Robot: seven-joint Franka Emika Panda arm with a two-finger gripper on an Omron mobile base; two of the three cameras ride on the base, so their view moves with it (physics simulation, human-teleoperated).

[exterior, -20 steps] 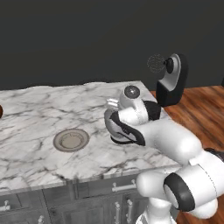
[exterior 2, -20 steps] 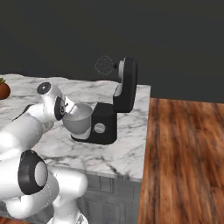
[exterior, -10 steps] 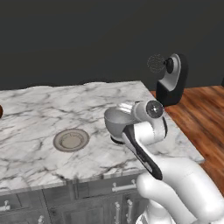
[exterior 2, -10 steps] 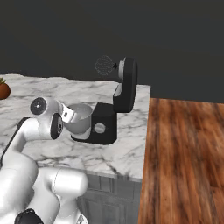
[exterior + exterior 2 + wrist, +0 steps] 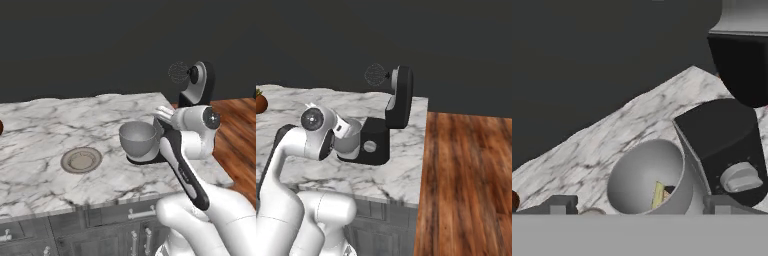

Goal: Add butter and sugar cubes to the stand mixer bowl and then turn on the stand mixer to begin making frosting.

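The gripper (image 5: pixel 639 205) has its 2 dark fingertips (image 5: pixel 559 204) spread wide apart with nothing between them, hanging just beside the stand mixer bowl (image 5: pixel 649 182) and looking down into it from the side. Inside the bowl lies the butter (image 5: pixel 658 194), a pale-yellow stick leaning against the inner wall, with a small tan lump touching it that may be the sugar cubes (image 5: pixel 666 195); too small to be sure.

The bowl sits on the base of the stand mixer (image 5: pixel 387 127), which stands near the counter's right edge, close to its front right corner. The mixer's black head is tilted up and back, the wire whisk (image 5: pixel 375 75) raised well clear of the bowl. The silver round knob (image 5: pixel 370 146) faces the counter's front edge.

On the marble counter (image 5: pixel 45 130), a flat round grey plate (image 5: pixel 81 159) lies well apart from the bowl, toward the front edge. A reddish-brown object (image 5: pixel 260 102) sits at the far left.
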